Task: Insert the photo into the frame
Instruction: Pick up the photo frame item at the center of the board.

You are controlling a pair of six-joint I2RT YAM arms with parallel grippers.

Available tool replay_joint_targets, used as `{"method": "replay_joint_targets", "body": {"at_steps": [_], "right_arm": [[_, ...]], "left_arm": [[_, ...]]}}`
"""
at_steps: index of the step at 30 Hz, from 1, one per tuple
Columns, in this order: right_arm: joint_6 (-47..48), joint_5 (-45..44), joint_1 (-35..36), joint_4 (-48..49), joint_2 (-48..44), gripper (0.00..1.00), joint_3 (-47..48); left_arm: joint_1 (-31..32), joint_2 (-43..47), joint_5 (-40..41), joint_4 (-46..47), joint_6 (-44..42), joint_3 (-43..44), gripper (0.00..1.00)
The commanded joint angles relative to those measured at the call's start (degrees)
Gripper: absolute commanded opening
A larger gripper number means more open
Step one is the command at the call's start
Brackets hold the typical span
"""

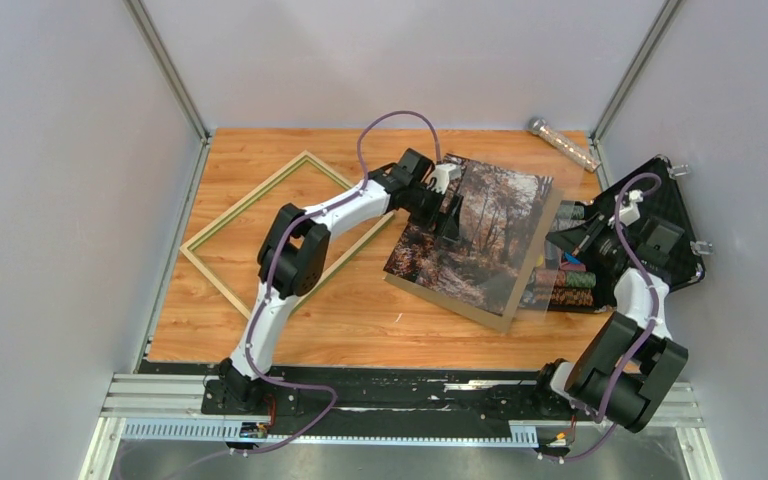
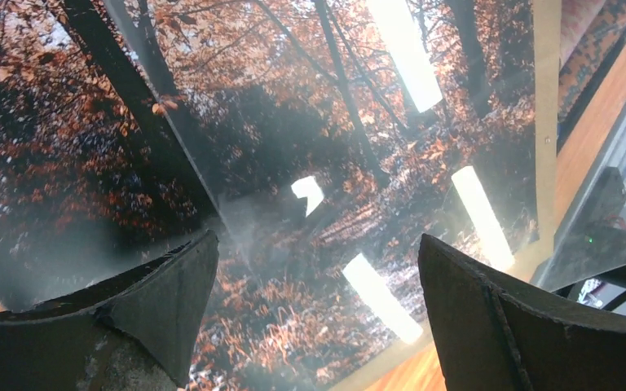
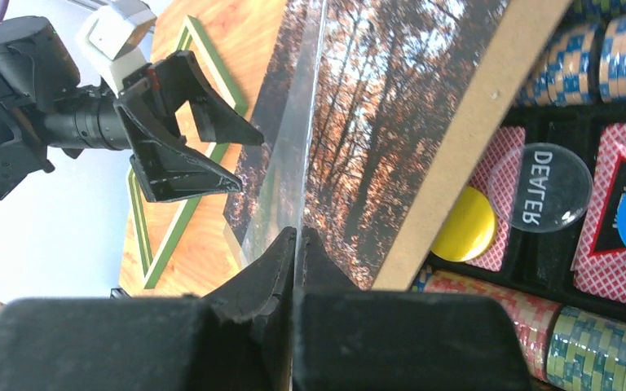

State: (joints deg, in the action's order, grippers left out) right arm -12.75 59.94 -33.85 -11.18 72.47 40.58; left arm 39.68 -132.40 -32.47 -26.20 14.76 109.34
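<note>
Right wrist view: the right fingers (image 3: 273,269) are seen pressed together on the edge of a thin clear pane (image 3: 303,122), which is viewed edge-on over the photo (image 1: 490,250). The left fingers (image 2: 163,309) are spread wide above the glossy autumn print; whether it is touched cannot be told. The photo is laid flat on a brown board (image 3: 465,138) on the wooden bench (image 1: 360,310). The thin-railed frame (image 1: 245,201) is laid to its left, apart.

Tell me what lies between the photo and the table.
A plain brown board: its edge shows along the photo in the right wrist view, and above the table in the top view.
</note>
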Motion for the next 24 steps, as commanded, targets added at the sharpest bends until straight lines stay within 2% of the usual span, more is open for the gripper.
{"method": "replay_joint_targets", "body": {"at_steps": [1, 10, 16, 20, 24], "right_arm": [[-1.33, 2.07, 1.16, -0.98, -3.84, 0.00, 5.26], [-2.91, -7.47, 9.60, -3.38, -8.55, 0.00, 11.81], [-1.40, -21.53, 22.53, -4.22, -11.28, 0.00, 17.36], [-0.95, -29.26, 30.03, -6.16, -9.29, 0.00, 23.52], [0.39, -32.70, 33.55, -9.15, -5.37, 0.00, 29.00]], "left_arm": [[0.50, 7.53, 3.21, -5.80, -1.92, 5.16, 1.00], [0.48, 15.51, 11.18, -15.40, -0.33, 14.16, 1.00], [0.57, 19.05, 14.95, -19.51, 3.07, 20.61, 1.00], [0.73, 21.83, 16.11, -18.71, 5.37, 21.08, 1.00], [0.75, 23.84, 17.65, -18.38, 6.95, 21.63, 1.00]]}}
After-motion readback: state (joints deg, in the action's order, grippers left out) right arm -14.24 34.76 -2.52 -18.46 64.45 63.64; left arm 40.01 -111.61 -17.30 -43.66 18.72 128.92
